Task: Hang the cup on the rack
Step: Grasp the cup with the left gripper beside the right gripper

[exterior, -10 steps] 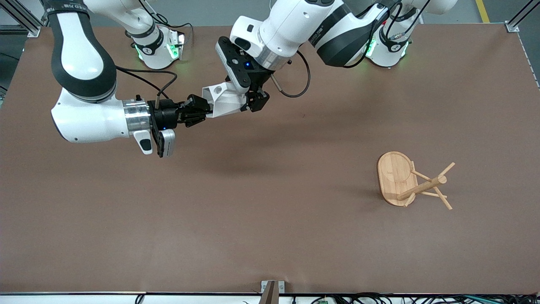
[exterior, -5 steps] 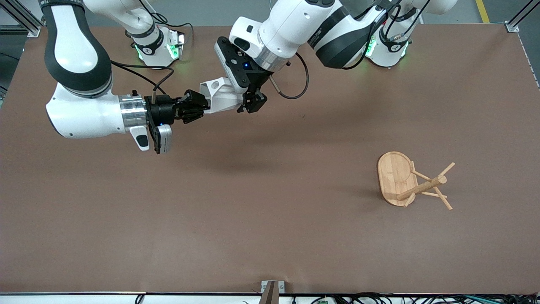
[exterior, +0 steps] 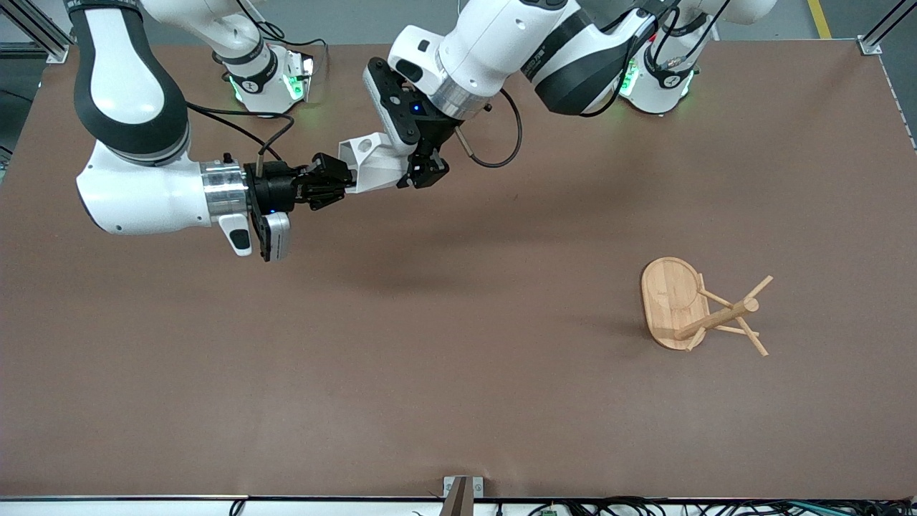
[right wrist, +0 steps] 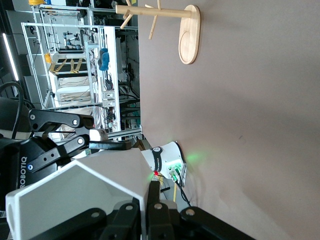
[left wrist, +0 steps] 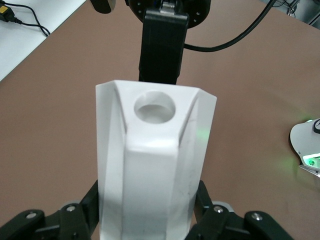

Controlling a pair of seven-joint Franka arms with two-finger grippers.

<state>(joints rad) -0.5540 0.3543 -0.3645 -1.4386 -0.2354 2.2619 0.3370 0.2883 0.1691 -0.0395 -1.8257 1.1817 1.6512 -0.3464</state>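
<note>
The white faceted cup (exterior: 372, 163) is held in the air over the table's part near the robots' bases, between both grippers. My left gripper (exterior: 421, 170) is shut on the cup's body; in the left wrist view the cup (left wrist: 152, 150) fills the space between the fingers, handle hole facing the camera. My right gripper (exterior: 342, 180) is shut on the cup's rim wall; the right wrist view shows the cup (right wrist: 85, 195) pinched there. The bamboo rack (exterior: 670, 301) stands upright toward the left arm's end, nearer the front camera, and shows in the right wrist view (right wrist: 189, 35).
The brown table (exterior: 458, 373) carries nothing else. The arm bases with green lights (exterior: 272, 86) stand along the edge by the robots. A small metal bracket (exterior: 462, 487) sits at the edge nearest the front camera.
Both grippers and the cup between them have hardly moved. The rack has not moved.
</note>
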